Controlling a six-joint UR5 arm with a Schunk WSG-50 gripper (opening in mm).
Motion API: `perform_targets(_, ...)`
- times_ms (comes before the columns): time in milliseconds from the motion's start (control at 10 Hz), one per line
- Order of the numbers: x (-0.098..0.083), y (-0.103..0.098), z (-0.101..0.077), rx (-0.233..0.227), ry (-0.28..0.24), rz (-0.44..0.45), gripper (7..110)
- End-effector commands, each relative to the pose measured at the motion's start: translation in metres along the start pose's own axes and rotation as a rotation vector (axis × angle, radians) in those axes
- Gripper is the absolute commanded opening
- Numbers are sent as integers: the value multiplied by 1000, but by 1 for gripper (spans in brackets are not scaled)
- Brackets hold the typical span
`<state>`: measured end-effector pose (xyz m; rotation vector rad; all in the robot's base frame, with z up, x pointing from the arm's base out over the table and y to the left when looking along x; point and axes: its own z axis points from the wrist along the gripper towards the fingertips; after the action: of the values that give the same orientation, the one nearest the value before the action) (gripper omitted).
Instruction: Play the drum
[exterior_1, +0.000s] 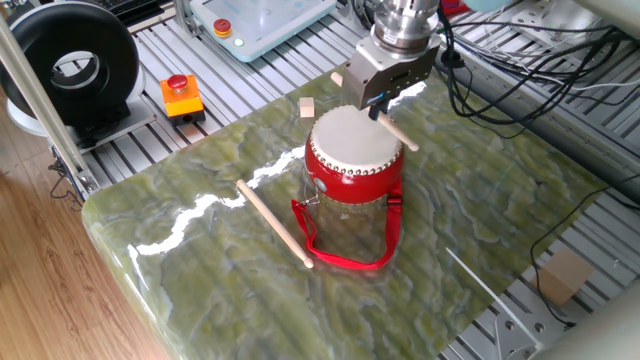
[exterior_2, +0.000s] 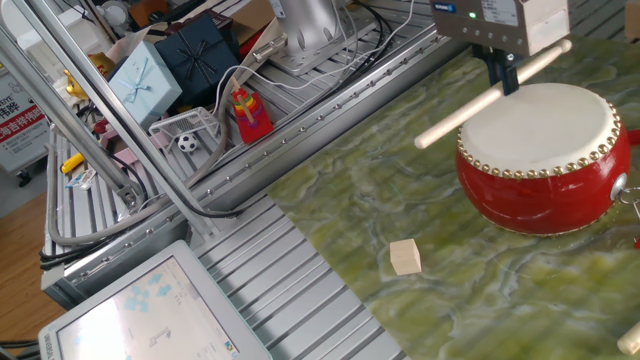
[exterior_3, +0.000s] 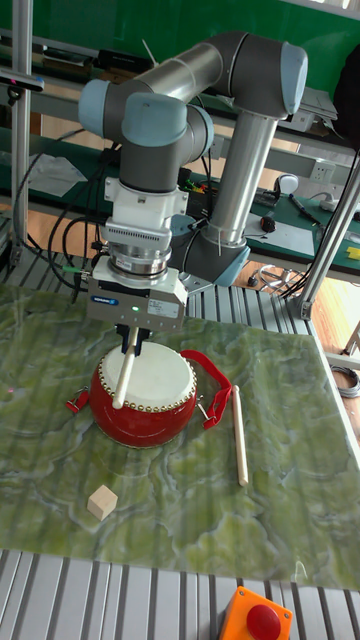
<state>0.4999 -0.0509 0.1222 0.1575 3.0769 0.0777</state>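
drum (exterior_3: 144, 395) mid-table | gripper (exterior_3: 133, 340) above drum | loose stick (exterior_3: 239, 421) beside | block (exterior_3: 101, 502) in front

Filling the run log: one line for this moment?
gripper: shut on thin wooden stick | stick over small red drum | spare stick on table

The drum (exterior_1: 353, 150) is showing a glossy red shell, matt off-white skin and shiny metal studs; the green marbled table (exterior_1: 200, 260) is gleaming; both sticks (exterior_1: 273, 223) are looking like bare wood

Red drum (exterior_1: 354, 160), off-white head up, upright on table
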Motion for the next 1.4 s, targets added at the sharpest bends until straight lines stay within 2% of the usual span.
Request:
perform_targets(0, 5, 15, 1, -8, -8, -10, 7)
perform_targets(300, 10, 13, -1, -4, 3, -56, 7)
perform_targets(500, 4, 5, 5, 8, 6, -58, 7)
perform_targets(700, -4, 0, 8, 1, 2, -59, 7)
perform_targets(1300, 1, 12, 7, -10, 0, -46, 7)
